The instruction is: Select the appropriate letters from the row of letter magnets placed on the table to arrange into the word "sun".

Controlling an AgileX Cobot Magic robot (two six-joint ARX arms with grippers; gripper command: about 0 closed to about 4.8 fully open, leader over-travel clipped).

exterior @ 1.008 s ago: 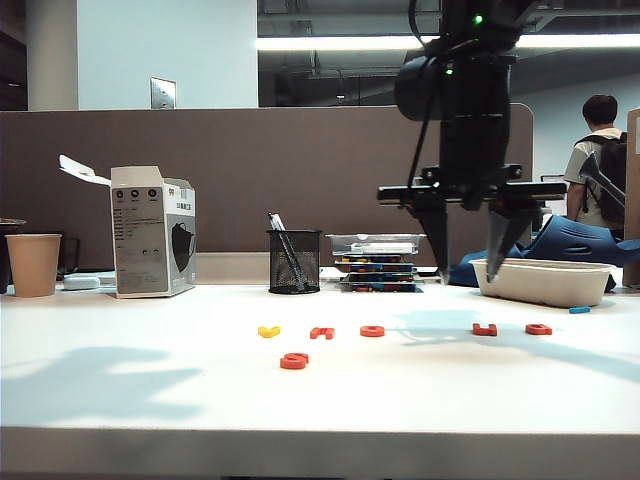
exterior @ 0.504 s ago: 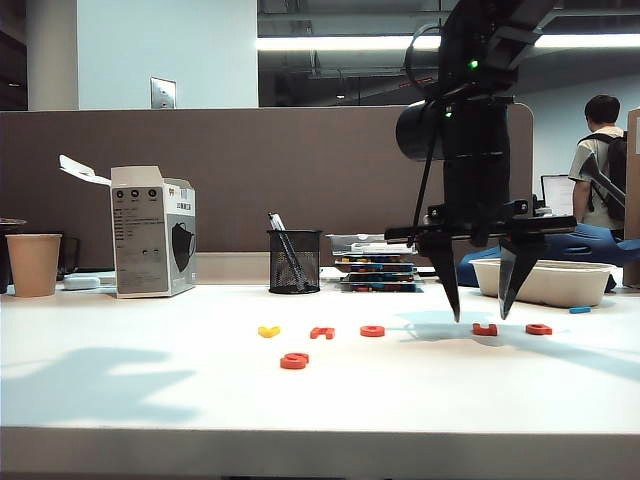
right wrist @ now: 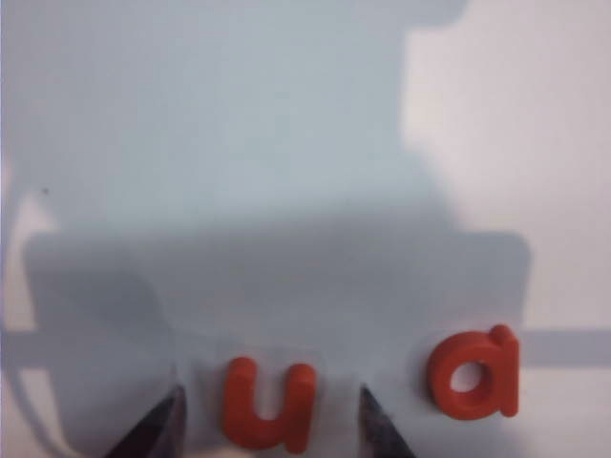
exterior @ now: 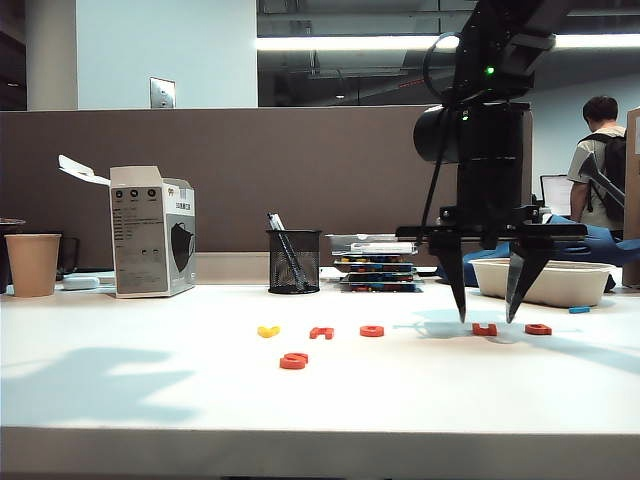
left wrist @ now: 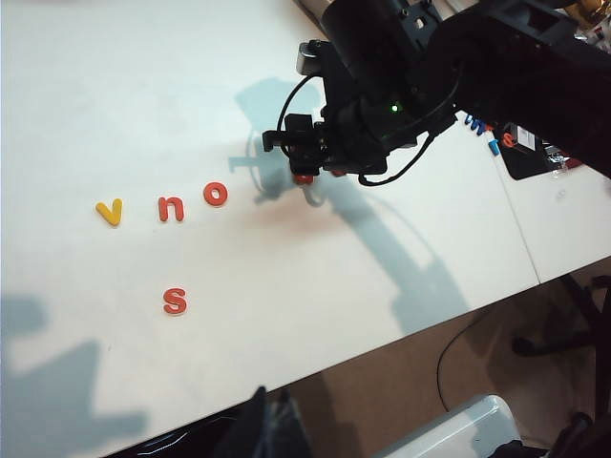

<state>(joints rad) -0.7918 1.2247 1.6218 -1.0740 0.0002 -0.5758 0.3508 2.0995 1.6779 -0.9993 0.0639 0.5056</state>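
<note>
My right gripper (exterior: 490, 318) hangs low over the table (exterior: 130, 400), fingers spread apart on either side of the u (right wrist: 268, 404), not touching it. The a (right wrist: 474, 374) lies just beside. The s (exterior: 294, 361) sits alone nearer the front; the n (exterior: 322, 333) lies in the row between a yellow letter (exterior: 268, 331) and an o (exterior: 372, 331). My left gripper is out of view.

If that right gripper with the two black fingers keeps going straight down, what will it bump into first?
Most likely the table beside the red letter u. The right gripper points down, open, one finger on each side of it. The fingertips would probably meet the white table beside the letter.
</note>
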